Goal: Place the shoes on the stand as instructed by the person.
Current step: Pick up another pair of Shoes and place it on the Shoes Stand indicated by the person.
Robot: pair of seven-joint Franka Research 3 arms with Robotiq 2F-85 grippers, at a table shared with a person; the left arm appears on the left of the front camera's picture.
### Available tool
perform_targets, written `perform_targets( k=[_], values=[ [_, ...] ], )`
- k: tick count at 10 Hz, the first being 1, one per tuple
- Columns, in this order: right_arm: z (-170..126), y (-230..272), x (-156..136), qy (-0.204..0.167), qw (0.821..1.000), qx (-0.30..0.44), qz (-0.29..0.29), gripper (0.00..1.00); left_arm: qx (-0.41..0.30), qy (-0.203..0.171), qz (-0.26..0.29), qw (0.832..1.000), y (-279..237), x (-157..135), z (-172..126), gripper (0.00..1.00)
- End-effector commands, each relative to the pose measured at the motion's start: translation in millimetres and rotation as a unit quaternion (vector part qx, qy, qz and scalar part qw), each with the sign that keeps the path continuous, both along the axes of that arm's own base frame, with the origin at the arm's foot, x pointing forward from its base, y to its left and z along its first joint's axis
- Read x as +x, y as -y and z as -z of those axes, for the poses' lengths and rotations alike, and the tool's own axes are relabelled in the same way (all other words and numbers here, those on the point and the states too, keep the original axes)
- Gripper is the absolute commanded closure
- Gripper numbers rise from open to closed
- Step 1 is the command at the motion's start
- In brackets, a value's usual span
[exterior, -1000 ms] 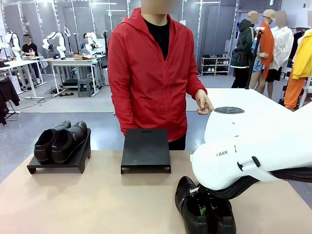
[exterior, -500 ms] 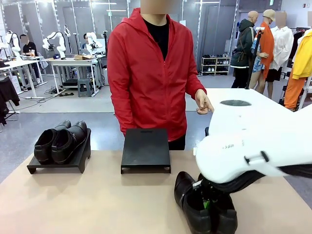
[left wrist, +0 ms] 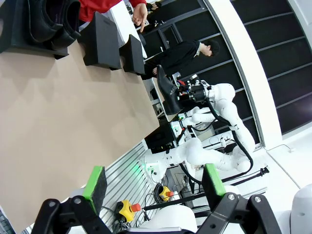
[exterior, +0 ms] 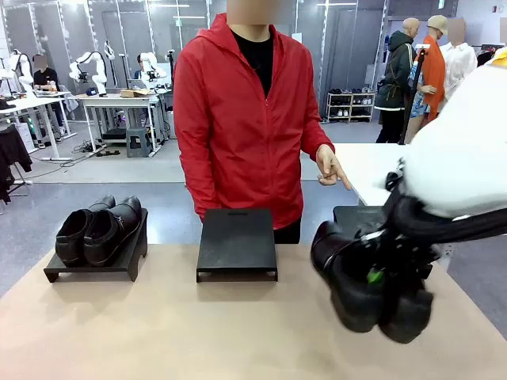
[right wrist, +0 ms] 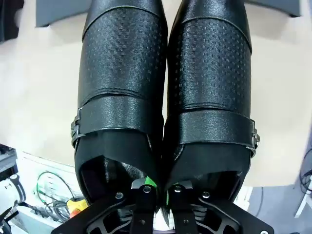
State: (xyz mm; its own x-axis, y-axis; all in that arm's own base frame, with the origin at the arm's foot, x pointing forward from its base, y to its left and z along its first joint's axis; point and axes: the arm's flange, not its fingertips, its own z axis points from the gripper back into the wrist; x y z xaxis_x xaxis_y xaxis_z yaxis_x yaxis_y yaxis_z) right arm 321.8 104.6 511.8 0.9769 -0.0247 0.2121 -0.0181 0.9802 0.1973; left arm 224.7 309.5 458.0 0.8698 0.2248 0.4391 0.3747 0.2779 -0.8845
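Observation:
My right gripper point(exterior: 375, 276) is shut on a pair of glossy black shoes point(exterior: 360, 289), pinching their inner sides together, and holds them tilted in the air above the table's right part. In the right wrist view the two shoes point(right wrist: 165, 73) point away from the gripper point(right wrist: 157, 187). A second pair point(exterior: 99, 229) sits on the left stand point(exterior: 95, 265). The person point(exterior: 245, 119) in the red jacket stands behind the table, one hand point(exterior: 331, 168) pointing down toward the right stand point(exterior: 356, 214). My left gripper point(left wrist: 153, 179) hangs open and holds nothing.
The middle black stand point(exterior: 237, 241) is bare. The right stand is partly hidden behind the held shoes. The tan table top point(exterior: 158, 332) spreads in front of the stands. A white table point(exterior: 372, 170) stands behind the person's hand.
The right arm has lifted the pair of shoes off the table's near edge, upward and to the right. The person's hand now points with a finger.

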Motion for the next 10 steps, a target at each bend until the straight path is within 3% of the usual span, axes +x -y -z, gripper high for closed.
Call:
perform_targets(
  k=[1, 5, 7, 10],
  values=[
    [-27.9, 25.7, 4.0, 0.027, 0.999, -0.034, 0.005, 1.00, -0.001, 0.013, 0.005, 1.000, 2.2, -3.2, -0.7, 0.00],
    [-53.4, 77.5, 14.0, 0.055, 0.995, -0.083, 0.030, 1.00, -0.001, 0.013, 0.005, 1.000, 2.2, -3.2, -0.7, 0.00],
    [-47.6, 78.8, 11.7, 0.052, 0.996, -0.066, 0.014, 1.00, -0.001, 0.013, 0.005, 1.000, 2.2, -3.2, -0.7, 0.00],
    [-45.5, 78.5, 9.6, 0.042, 0.995, -0.081, 0.035, 1.00, -0.001, 0.013, 0.005, 1.000, 2.2, -3.2, -0.7, 0.00]
  ],
)
